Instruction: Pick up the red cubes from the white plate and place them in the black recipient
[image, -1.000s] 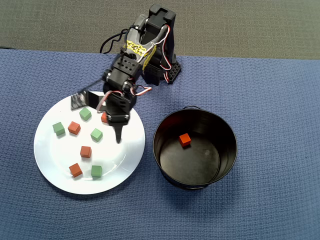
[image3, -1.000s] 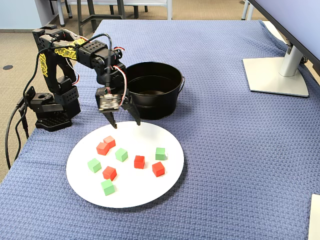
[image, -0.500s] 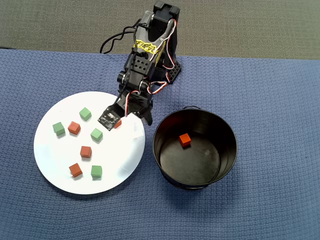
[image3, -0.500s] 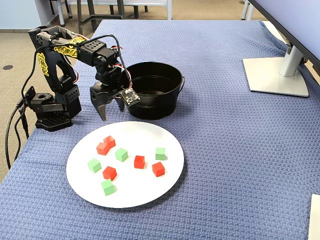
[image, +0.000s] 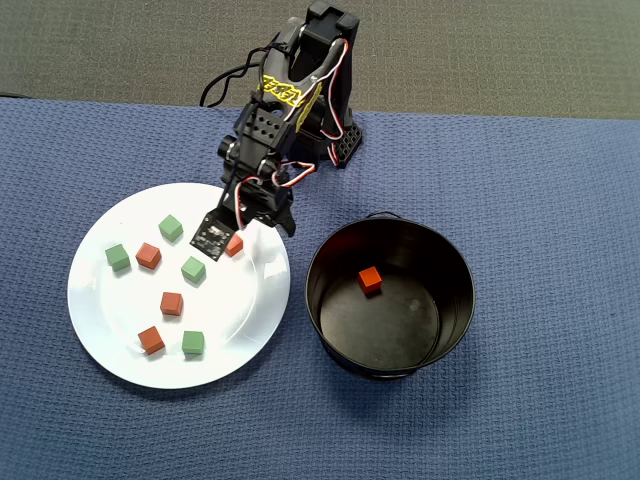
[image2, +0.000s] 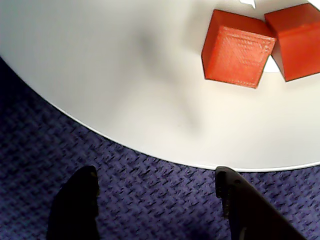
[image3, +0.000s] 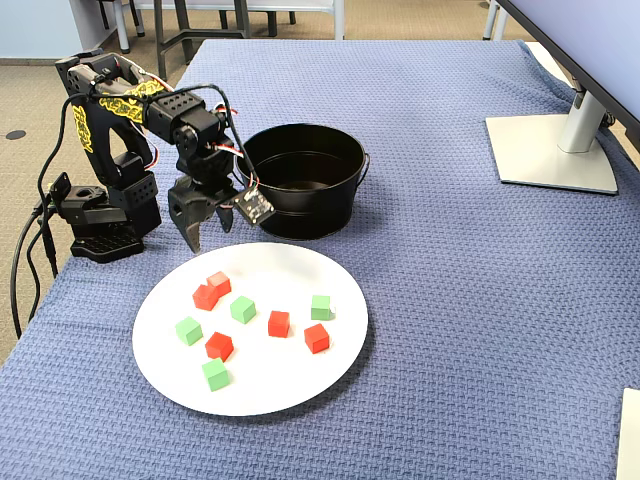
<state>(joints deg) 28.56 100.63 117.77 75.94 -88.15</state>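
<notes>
Several red cubes lie on the white plate (image3: 300, 385), among them a touching pair (image3: 211, 290) near its far rim, seen close in the wrist view (image2: 235, 50). One more red cube (image: 370, 280) lies inside the black recipient (image: 450, 330), which stands right of the plate in the overhead view. My gripper (image2: 155, 185) is open and holds nothing. It hangs low over the blue cloth just off the plate's rim (image2: 150, 155), next to that pair. It also shows between arm base and plate in the fixed view, gripper (image3: 208, 232), and in the overhead view, gripper (image: 262, 213).
Green cubes (image3: 243, 309) of the same size lie mixed among the red ones on the plate. The arm base (image3: 100, 225) stands at the cloth's edge behind the plate. A monitor foot (image3: 550, 150) stands far off on the blue cloth (image3: 480, 330).
The gripper was over the plate's inner part with its fingers pointing down. It swung toward the pot and turned, and now hangs at the plate's far rim, still open. No cube moved.
</notes>
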